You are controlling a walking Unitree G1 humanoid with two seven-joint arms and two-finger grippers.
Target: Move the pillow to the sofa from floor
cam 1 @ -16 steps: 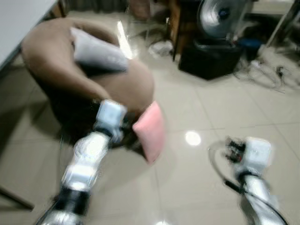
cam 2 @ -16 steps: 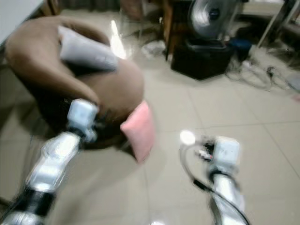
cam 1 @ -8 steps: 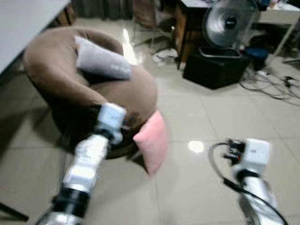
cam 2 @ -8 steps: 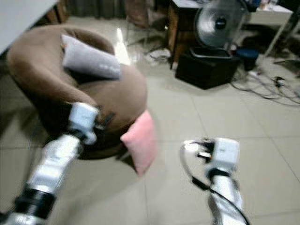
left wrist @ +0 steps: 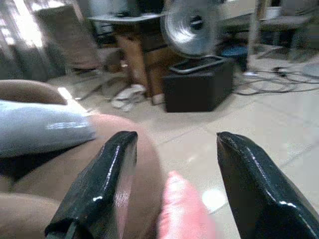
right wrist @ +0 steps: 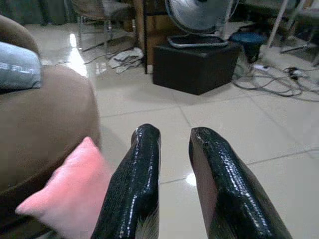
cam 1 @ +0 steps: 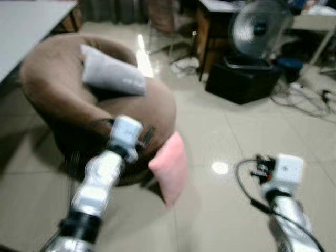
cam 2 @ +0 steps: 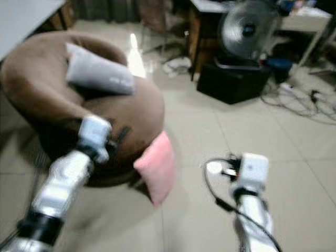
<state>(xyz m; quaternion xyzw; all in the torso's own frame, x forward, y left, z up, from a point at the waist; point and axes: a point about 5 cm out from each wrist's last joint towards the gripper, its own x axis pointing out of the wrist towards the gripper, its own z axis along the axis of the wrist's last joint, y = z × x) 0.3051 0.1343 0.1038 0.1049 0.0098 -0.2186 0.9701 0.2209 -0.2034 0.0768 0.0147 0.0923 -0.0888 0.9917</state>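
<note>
approaching, we have nothing lifted yet: the pillow (left wrist: 185, 211) stands on the floor (cam 1: 252, 131), leaning against the sofa (cam 1: 63, 89), just beyond our left gripper (left wrist: 172, 189)'s spread fingers. our right gripper (right wrist: 174, 181) hangs nearly closed, empty, pillow off beside its fingers.

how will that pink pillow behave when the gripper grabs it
The pink pillow looks plump and soft, so it will probably squash and sag. Leaning on edge against the brown sofa, it may flop over if nudged. Likely light.
</note>
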